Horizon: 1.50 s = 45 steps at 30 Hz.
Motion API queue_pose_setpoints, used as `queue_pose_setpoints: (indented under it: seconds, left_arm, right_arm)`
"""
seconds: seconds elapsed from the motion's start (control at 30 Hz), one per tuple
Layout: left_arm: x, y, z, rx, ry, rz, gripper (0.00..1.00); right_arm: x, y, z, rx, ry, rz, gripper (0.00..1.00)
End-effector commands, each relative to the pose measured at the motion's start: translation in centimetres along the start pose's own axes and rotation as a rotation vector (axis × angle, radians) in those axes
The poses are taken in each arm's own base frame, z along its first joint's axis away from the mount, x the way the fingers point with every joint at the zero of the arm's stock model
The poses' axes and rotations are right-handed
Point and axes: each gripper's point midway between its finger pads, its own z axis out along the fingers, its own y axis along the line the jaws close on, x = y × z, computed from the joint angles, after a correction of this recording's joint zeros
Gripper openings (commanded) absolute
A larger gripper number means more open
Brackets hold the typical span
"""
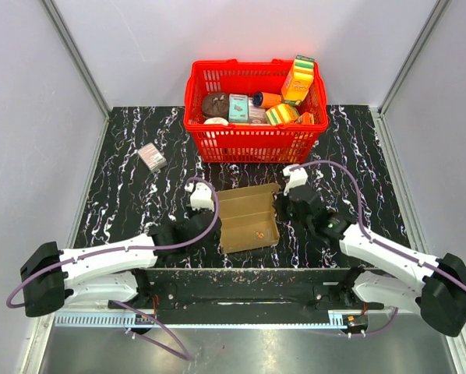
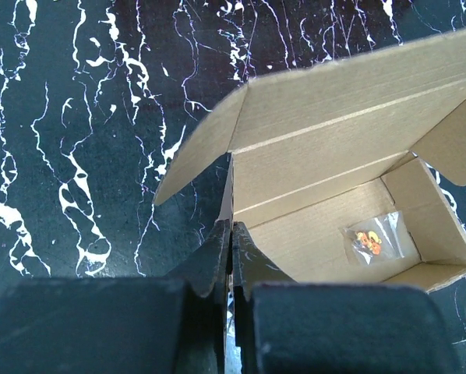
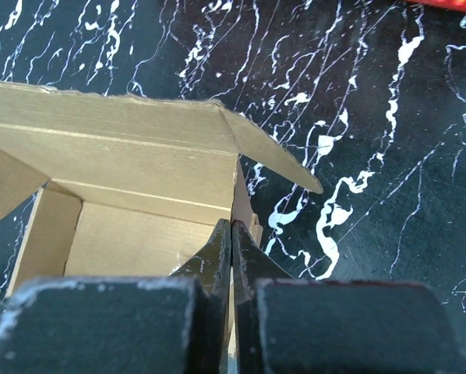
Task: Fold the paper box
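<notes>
Two grippers, one box: each clamps an end wall of the open box (image 1: 248, 220) at mid-table.

The left gripper (image 2: 231, 230) has its jaws closed on the box's left side wall, and the right gripper (image 3: 231, 227) does the same on the right wall, so the box lies directly between them, equally near both, with its long axis running from one to the other. Its lid (image 2: 350, 93) stands open on the far side, towards the basket (image 1: 252, 144), so closing it likely means bringing it towards the arms. Inside the box lies a small clear packet (image 2: 371, 240) with something orange in it. The basket holds assorted colourful packages.
</notes>
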Motion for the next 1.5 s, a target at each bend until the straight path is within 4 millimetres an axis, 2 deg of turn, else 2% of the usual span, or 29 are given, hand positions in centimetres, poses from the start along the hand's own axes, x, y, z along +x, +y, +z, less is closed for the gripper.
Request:
queue_pose_setpoints:
  seconds: [0.0,0.4,0.47,0.5,0.67,0.7,0.93,1.47]
  left_arm:
    - [-2.8,-1.3,-0.6,0.016,-0.142,-0.133,0.0]
    - [-5.0,-2.3,-0.4,0.03,-0.267,-0.144,0.0]
    - [-4.5,-2.2,0.1,0.022,-0.273,-0.126,0.0]
    - [-4.8,-2.4,0.2,0.028,-0.29,-0.142,0.0]
    - [-3.6,-2.3,1.2,0.023,-0.307,-0.136,0.0]
    - [-4.0,-2.4,1.3,0.021,-0.325,-0.15,0.0]
    - [-2.9,-2.8,2.5,0.003,-0.321,-0.135,0.0]
    - [0.1,-3.5,2.5,-0.033,-0.303,-0.145,0.0]
  right_arm:
    - [-1.5,0.8,-0.6,-0.011,-0.132,0.058,0.0]
    - [-3.8,0.6,-2.3,-0.028,-0.318,0.048,0.0]
    - [-4.4,0.6,-2.3,-0.024,-0.346,0.052,0.0]
    - [-3.9,0.4,-2.0,-0.016,-0.341,0.045,0.0]
    - [-3.9,0.0,-1.5,0.002,-0.385,0.056,0.0]
    - [-3.7,-0.2,-1.4,0.01,-0.384,0.053,0.0]
    - [-3.0,-0.9,-1.5,0.028,-0.41,0.068,0.0]
    - [0.3,-1.7,-2.1,0.017,-0.371,0.106,0.0]
